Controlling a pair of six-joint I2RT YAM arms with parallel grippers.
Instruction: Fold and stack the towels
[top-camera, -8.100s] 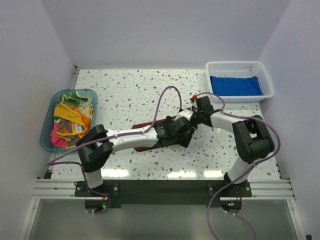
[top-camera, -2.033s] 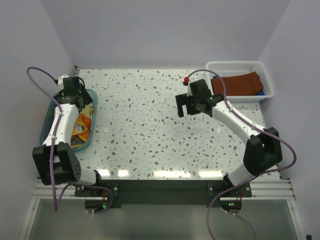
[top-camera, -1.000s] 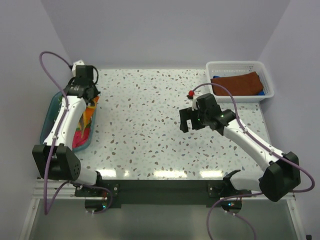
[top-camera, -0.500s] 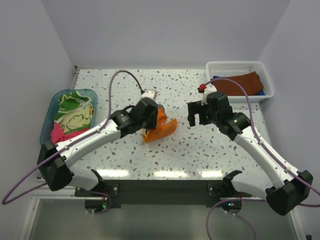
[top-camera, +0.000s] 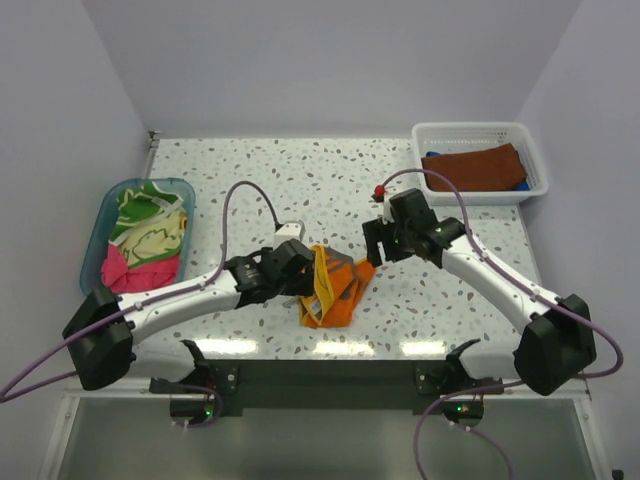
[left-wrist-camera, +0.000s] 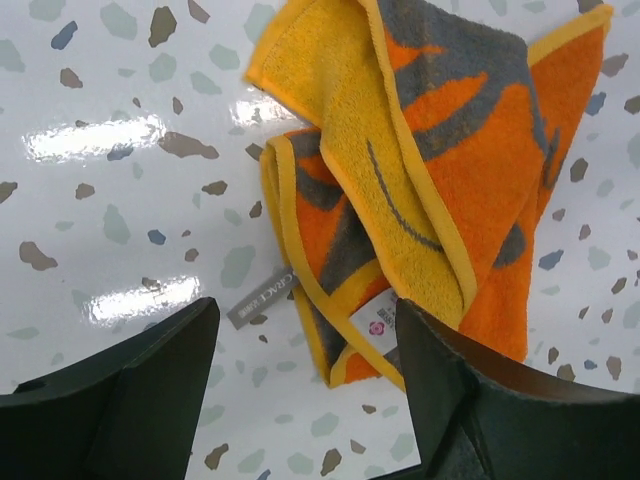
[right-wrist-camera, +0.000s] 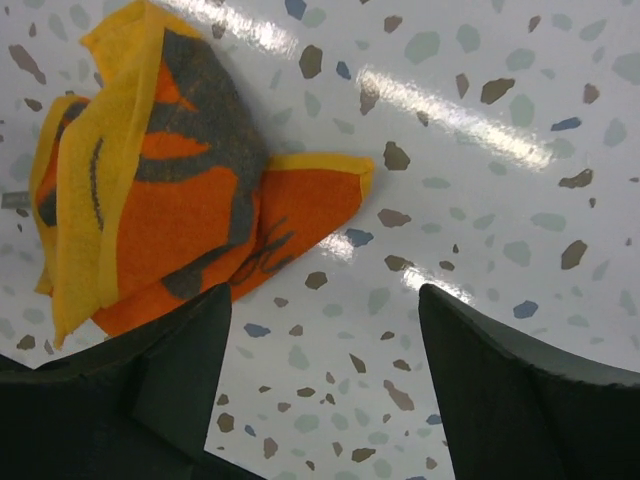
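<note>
Frame centre: crumpled orange towel lies on the table; left gripper just left of it, jaws wide, empty. Right gripper at its upper right, jaws likewise apart, empty.

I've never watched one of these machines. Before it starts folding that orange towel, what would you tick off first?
1. Is the orange, grey-blotched cloth towel out on the speckled table? Ok.
2. Is it spread flat? Not ok: it lies crumpled and doubled over itself.
3. Are the left jaws free of it? Ok: they stand apart with nothing clamped.
4. Are the right jaws ready? Ok: they are open above the table, beside the towel.
5. Can the white plastic mesh basket take it? Ok: the rust-brown folded towel lies flat on top.
6. Which corners should be pulled? Cannot tell: the folds hide them.
</note>
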